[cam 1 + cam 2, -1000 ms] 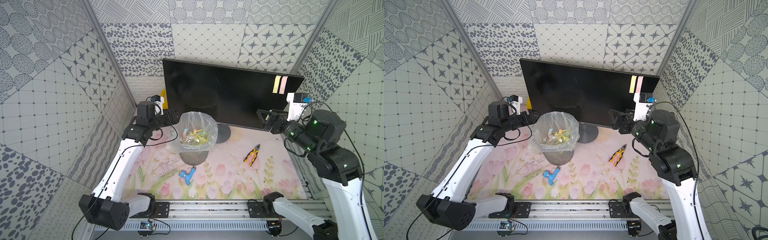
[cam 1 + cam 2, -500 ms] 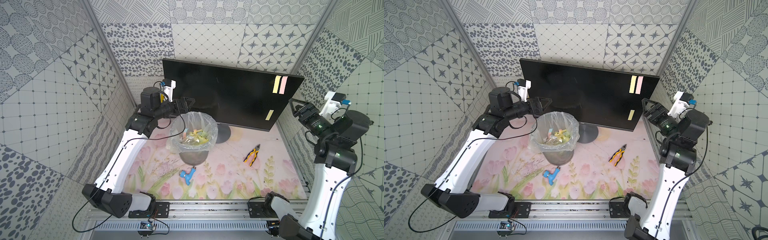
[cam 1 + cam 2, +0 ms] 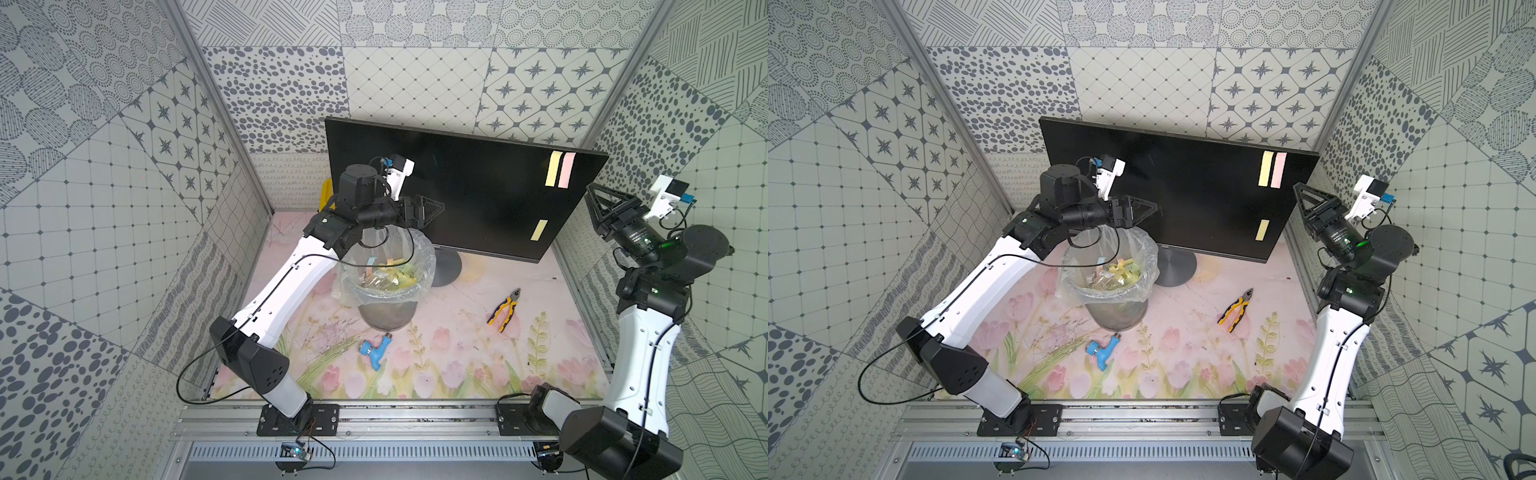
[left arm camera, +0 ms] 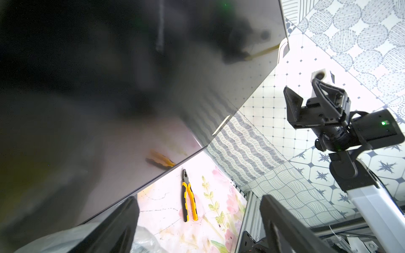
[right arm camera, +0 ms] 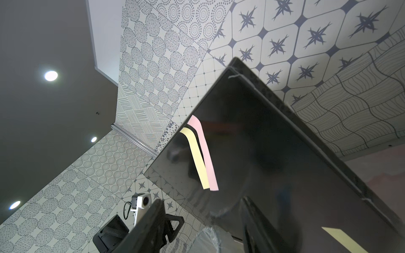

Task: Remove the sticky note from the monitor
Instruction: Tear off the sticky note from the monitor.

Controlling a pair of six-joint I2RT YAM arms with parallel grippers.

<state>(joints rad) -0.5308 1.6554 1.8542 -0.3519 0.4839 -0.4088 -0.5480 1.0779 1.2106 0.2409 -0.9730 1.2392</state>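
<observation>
Task's thing: three narrow sticky notes on the monitor point(image 3: 457, 195). Yellow note point(image 3: 552, 168) and pink note point(image 3: 566, 170) side by side near the screen's upper right corner, lower yellow note point(image 3: 539, 230) beneath them by the right edge.
Long axis: upright on the glass, running top to bottom of the screen; upper ends of the pair possibly curling off it in the right wrist view, or merely bent by the lens.
Right gripper point(image 3: 596, 212): jaws apart, nothing between them; just off the monitor's right edge, notes lying inboard, toward the screen's middle.
Left gripper point(image 3: 434, 214): spread wide, empty; before the screen's left half, above the lined bin point(image 3: 386, 316), well apart from every note.
Nearer arm: right, plainly.
Coming move, as judged: short reach past the bezel, pinch on a free end, peel along the strip.
Surface: floral mat point(image 3: 457, 365), with pliers point(image 3: 503, 309) and a blue fitting point(image 3: 376, 351) lying loose.
Room: patterned panels closing three sides.
</observation>
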